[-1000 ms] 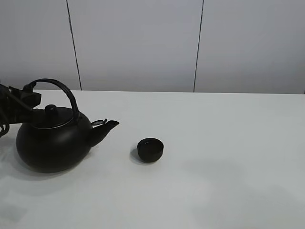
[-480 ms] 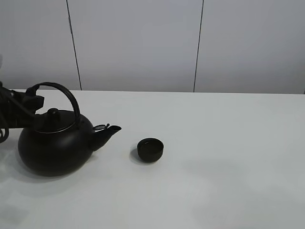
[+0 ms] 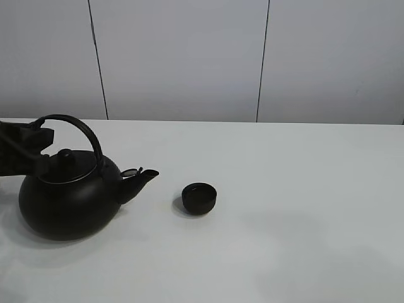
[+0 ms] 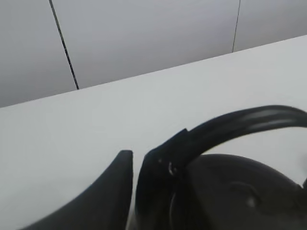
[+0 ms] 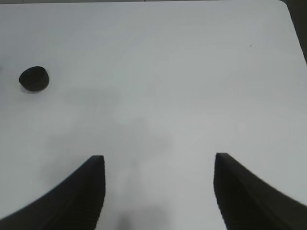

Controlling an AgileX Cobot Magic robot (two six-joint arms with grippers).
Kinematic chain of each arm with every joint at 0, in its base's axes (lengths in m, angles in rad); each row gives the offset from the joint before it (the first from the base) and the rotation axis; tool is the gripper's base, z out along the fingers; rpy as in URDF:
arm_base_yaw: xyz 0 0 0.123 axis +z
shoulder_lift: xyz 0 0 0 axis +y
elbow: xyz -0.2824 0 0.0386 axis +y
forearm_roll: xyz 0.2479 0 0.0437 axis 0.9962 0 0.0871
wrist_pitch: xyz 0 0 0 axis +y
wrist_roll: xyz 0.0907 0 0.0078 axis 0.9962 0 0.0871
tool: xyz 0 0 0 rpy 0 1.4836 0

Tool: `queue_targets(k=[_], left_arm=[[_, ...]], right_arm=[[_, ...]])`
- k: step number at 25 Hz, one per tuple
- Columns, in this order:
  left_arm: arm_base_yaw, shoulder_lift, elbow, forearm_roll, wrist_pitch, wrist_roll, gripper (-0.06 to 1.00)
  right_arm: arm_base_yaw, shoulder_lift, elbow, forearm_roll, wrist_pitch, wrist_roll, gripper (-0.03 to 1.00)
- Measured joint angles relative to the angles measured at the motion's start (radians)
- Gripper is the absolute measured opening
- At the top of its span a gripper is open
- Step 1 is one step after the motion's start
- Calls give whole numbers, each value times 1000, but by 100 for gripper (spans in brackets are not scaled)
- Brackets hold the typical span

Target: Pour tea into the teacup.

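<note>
Small round black handleless teacup (image 3: 199, 197): on white table (image 3: 303, 208), just beyond spout of big round black kettle (image 3: 66, 202), apart. No tea visible. Left gripper (image 3: 39, 148) at kettle's arched handle, grip unclear. Right gripper (image 5: 158, 189) jaws apart, empty, well away. Step: kettle resting, seemingly before pouring. Next: secure handle, tilt spout over teacup.

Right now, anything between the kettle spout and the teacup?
Nothing. In the exterior high view, only bare white table separates the kettle spout from the teacup. No tea stream is visible.
</note>
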Motion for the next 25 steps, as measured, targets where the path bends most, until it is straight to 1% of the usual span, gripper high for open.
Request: queue_targets(k=[4, 11, 19, 21, 25], left_arm=[[0, -3, 24, -1, -13, -10, 26], [0, -33, 84, -4, -13, -29, 27], [0, -116, 142, -31, -20, -31, 27], [0, -117, 155, -48, -22, -23, 27], [0, -117, 164, -125, -22, -16, 27]], right_arm=[[0, 0, 0, 0, 0, 0, 45], [0, 0, 0, 0, 0, 0, 45], [0, 0, 0, 0, 0, 0, 45], [0, 0, 0, 0, 0, 0, 45], [0, 0, 0, 0, 0, 0, 45]])
